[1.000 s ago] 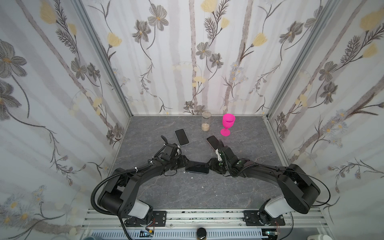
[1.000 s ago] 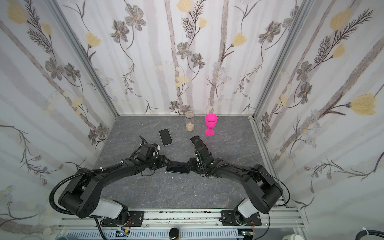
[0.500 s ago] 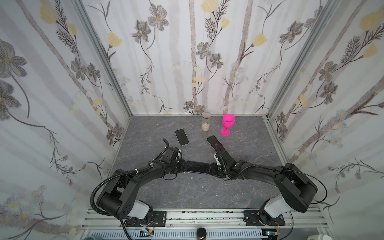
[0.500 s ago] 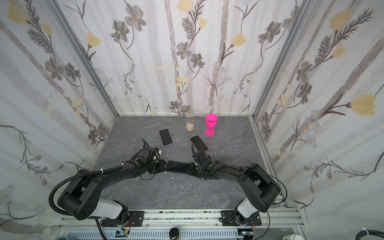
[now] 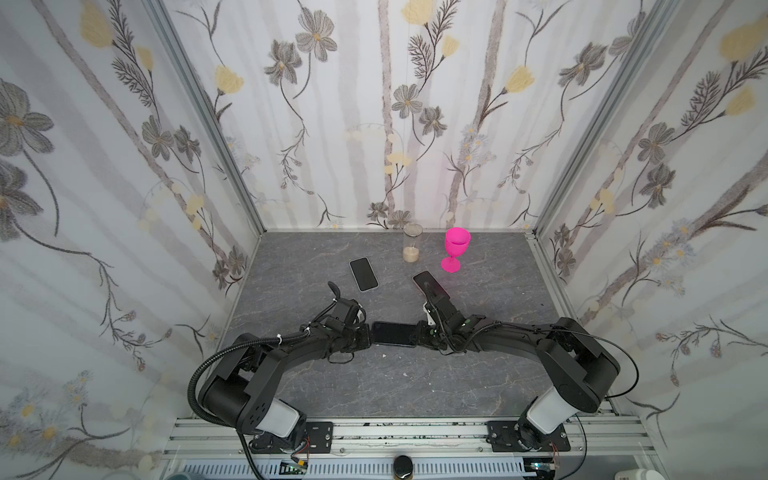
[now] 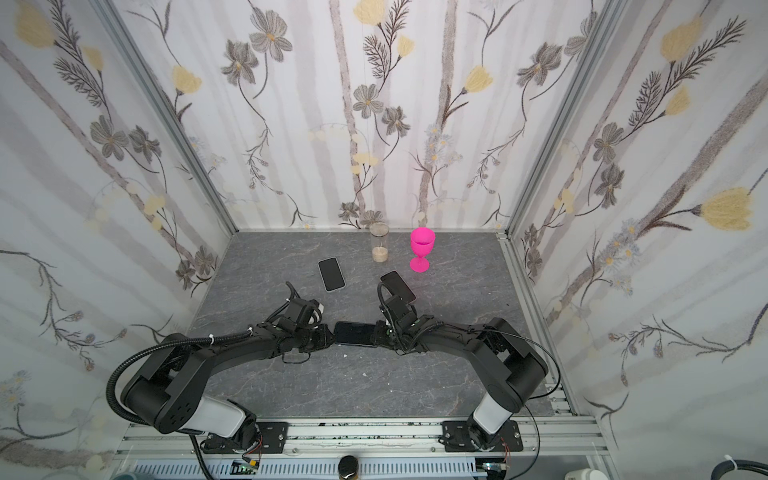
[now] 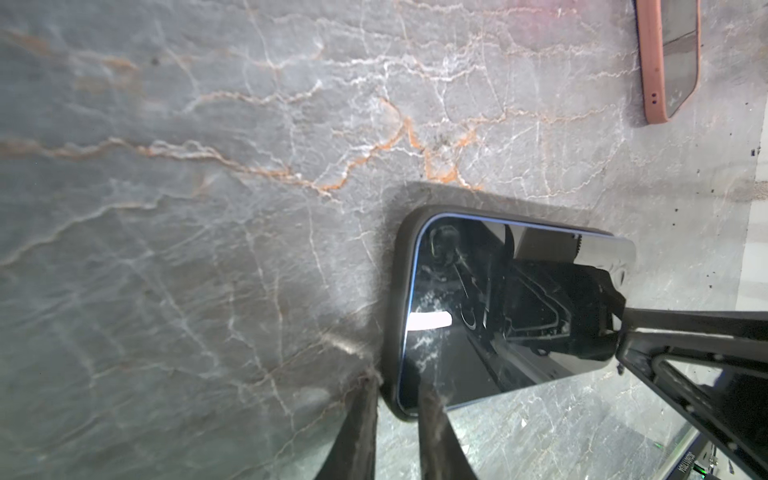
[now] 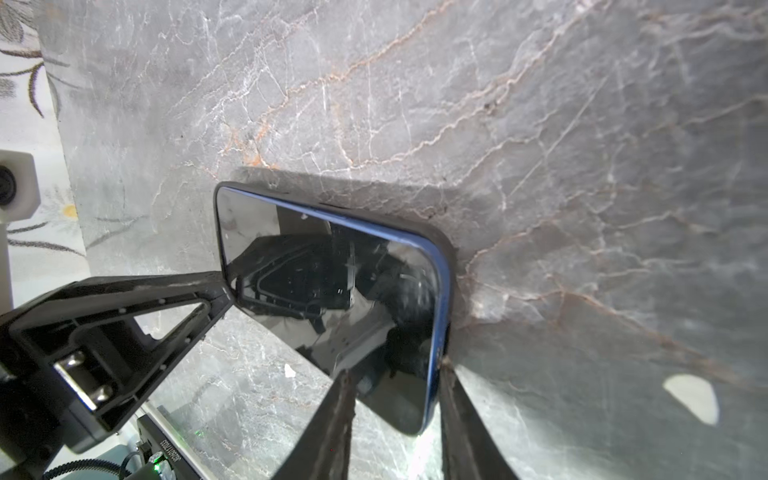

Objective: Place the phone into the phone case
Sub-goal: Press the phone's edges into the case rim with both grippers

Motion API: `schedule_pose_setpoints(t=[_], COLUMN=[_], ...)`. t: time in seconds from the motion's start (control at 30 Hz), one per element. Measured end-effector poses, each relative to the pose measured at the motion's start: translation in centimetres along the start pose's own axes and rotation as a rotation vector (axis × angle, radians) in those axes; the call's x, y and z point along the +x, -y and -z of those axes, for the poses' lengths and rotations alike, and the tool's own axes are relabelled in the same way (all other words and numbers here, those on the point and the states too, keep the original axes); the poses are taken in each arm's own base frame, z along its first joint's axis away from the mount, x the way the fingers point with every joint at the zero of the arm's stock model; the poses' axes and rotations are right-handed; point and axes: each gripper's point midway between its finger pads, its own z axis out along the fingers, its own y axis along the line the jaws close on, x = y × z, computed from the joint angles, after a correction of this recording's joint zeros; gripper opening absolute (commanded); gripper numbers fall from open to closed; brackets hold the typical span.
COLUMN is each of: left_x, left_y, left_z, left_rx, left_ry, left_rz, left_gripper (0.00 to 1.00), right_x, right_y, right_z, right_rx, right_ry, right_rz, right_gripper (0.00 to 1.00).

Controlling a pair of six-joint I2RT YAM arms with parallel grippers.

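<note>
Left gripper (image 5: pixel 369 336) and right gripper (image 5: pixel 418 335) have closed in on the phone (image 5: pixel 392 333) over the past second, jaws narrowing, the right one dropping to table level; the phone has stayed put. Nearest, two black arms rise from the rail (image 5: pixel 395 432) and bend low over the grey table (image 5: pixel 374 386). At mid-table the phone lies flat and screen up in the dark case (image 7: pixel 395 311), its length running left to right, a gripper at each short end. From the left wrist, the left gripper's fingers (image 7: pixel 357 428) stand a narrow gap apart astride the case's end corner, one outside the rim, one over the screen. From the right wrist, the right gripper's fingers (image 8: pixel 461 419) straddle the opposite end the same way, somewhat wider. Whether either pair actually squeezes phone or case cannot be told. The phone's blue edge shows inside the case rim; whether it is fully seated is unclear. Beyond, a bare phone (image 5: pixel 363 274) lies left of centre, well apart, and a cased phone (image 5: pixel 428 282), its case salmon, lies partly hidden behind the right arm. Farther back stand a glass (image 5: pixel 412 248) with a beige layer at its bottom and a pink goblet (image 5: pixel 456 249), side by side near the flowered wall (image 5: pixel 374 124).
</note>
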Motion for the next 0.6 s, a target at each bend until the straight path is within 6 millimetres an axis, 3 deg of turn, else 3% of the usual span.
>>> schedule_pose_setpoints(t=[0.17, 0.3, 0.5, 0.6], left_x=[-0.1, -0.6, -4.2, -5.0], left_y=[0.0, 0.0, 2.3, 2.6], left_z=[0.0, 0.4, 2.2, 2.0], left_rx=[-0.002, -0.017, -0.004, -0.008], left_ry=[0.008, 0.022, 0.131, 0.142], left_rz=[-0.003, -0.008, -0.055, -0.06], left_gripper=[0.21, 0.29, 0.33, 0.32], right_x=[0.0, -0.3, -1.3, -1.5], right_y=[0.3, 0.0, -0.8, -0.5], right_z=[-0.2, -0.1, 1.1, 1.3], right_rx=[0.013, 0.014, 0.025, 0.039], right_ry=[-0.001, 0.0, 0.033, 0.036], right_rz=[0.012, 0.023, 0.054, 0.06], right_gripper=[0.34, 0.35, 0.32, 0.31])
